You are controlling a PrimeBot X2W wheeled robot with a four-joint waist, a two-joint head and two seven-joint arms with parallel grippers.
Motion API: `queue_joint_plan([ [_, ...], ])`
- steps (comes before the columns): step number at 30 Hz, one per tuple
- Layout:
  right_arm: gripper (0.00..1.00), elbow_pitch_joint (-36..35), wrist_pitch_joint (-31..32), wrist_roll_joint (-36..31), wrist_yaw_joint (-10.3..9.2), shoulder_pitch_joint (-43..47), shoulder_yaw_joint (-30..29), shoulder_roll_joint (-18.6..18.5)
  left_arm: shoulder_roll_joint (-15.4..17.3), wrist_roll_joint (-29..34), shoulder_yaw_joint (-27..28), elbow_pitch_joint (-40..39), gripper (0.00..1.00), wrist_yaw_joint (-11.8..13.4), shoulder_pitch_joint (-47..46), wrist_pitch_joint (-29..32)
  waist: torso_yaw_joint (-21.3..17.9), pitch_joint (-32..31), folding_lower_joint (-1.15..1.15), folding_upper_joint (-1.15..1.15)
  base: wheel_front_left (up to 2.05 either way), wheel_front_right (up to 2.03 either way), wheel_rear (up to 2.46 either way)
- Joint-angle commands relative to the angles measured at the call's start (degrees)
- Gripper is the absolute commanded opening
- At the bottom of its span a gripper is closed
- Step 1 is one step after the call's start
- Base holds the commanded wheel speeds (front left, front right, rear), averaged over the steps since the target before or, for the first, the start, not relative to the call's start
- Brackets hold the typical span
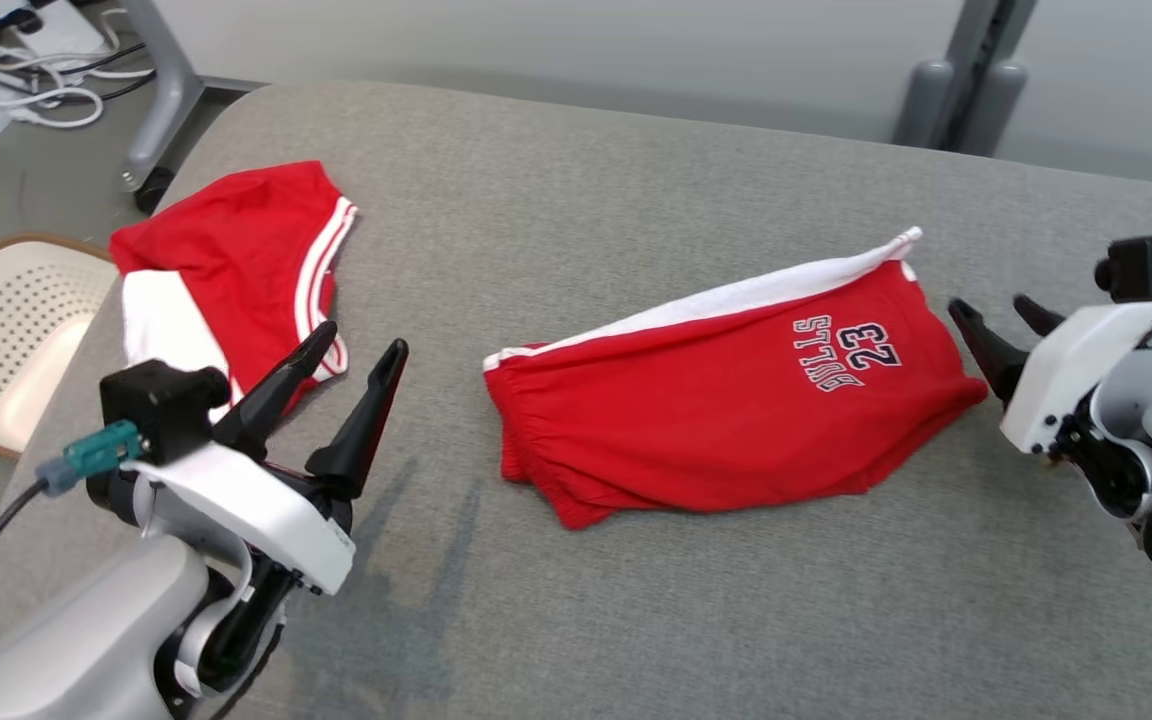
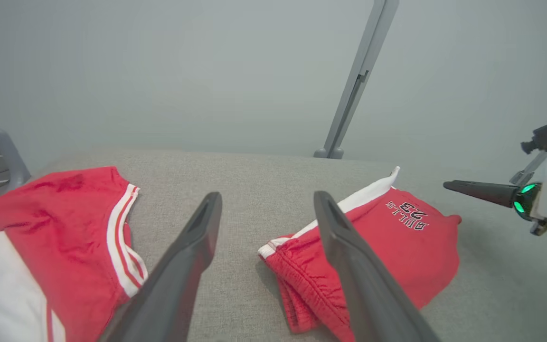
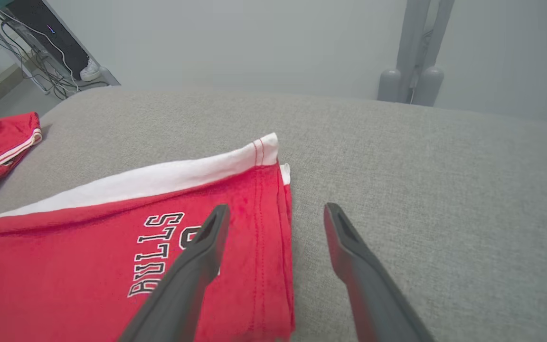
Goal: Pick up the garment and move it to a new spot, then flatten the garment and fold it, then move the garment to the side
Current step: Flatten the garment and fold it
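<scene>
Red "Bulls 23" shorts (image 1: pixel 726 420) with white side stripe, folded, centre frame on grey cushioned table (image 1: pixel 636 600). Left gripper (image 1: pixel 362 338) at lower left, fingers spread, holding nothing. Right gripper (image 1: pixel 988 303) at right edge, fingers apart, empty, just beside shorts' hem. Red-and-white jersey (image 1: pixel 236 250) at upper left.

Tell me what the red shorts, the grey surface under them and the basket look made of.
Red shorts: soft matte knit, probably cotton or polyester; it creases and gathers at the waistband. Grey surface: matte woven upholstery cloth, weave visible, edge rounded as if padded. Basket: probably moulded plastic, cream, smooth, with regular holes.
</scene>
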Motion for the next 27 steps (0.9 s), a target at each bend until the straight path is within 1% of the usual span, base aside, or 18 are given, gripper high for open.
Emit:
queue_joint_plan([
  [1,1.0,0.91,0.99,0.6,0.02,0.44,0.18,-0.16,-0.76,1.02,2.02,-0.98,1.0,0.74,1.52,-0.42,1.24,0.25,0.0,0.0,0.0,0.0,0.0],
  [5,1.0,2.94,4.72,3.42,0.02,1.16,-0.24,-0.05,-3.89,7.57,9.91,-4.38,1.0,2.26,7.15,-0.37,3.06,0.33,0.0,0.0,0.0,0.0,0.0],
  [7,1.0,3.0,6.91,4.74,0.02,1.39,-0.41,-0.1,-5.34,10.41,12.69,-4.92,1.0,2.38,9.78,-0.38,3.77,0.39,0.0,0.0,0.0,0.0,0.0],
  [9,1.0,3.6,8.53,5.94,0.02,1.29,-0.74,-0.42,-7.01,12.5,15.09,-5.18,1.0,1.79,12.04,-0.4,4.44,0.53,0.0,0.0,0.0,0.0,0.0],
  [13,1.0,5.33,11.09,7.63,0.02,1.01,-1.15,-0.27,-9.95,15.03,18.06,-4.32,1.0,0.48,15.93,-0.41,5.47,0.92,0.0,0.0,0.0,0.0,0.0],
  [16,1.0,7.04,14.19,8.84,0.02,1.23,-1.22,0.23,-11.86,16.39,19.96,-3.65,1.0,-0.84,17.61,-0.41,6.01,1.15,0.0,0.0,0.0,0.0,0.0],
  [18,1.0,6.74,16.53,10.37,0.02,1.64,-1.6,0.85,-12.99,17.29,20.81,-3.14,1.0,-1.62,18.38,-0.41,6.29,1.26,0.0,0.0,0.0,0.0,0.0],
  [21,1.0,6.51,19.36,11.19,0.02,1.86,-1.2,1.0,-14.04,18.54,21.91,-2.19,1.0,-2.66,19.11,-0.41,6.55,1.27,0.0,0.0,0.0,0.0,0.0],
  [22,1.0,6.51,19.66,11.26,0.02,1.75,-1.17,1.03,-14.39,18.94,22.14,-1.86,1.0,-3.11,19.27,-0.41,6.6,1.23,0.0,0.0,0.0,0.0,0.0],
  [26,1.0,6.68,19.95,11.26,0.02,1.54,-1.0,1.16,-15.24,20.09,22.81,-1.29,1.0,-3.66,19.22,-0.41,6.66,1.1,0.0,0.0,0.0,0.0,0.0],
  [27,0.73,6.7,20.16,11.27,0.02,1.52,-0.93,1.15,-15.37,20.37,23.01,-1.12,1.0,-3.96,19.13,-0.41,6.67,1.06,0.0,0.0,0.0,0.0,0.0],
])
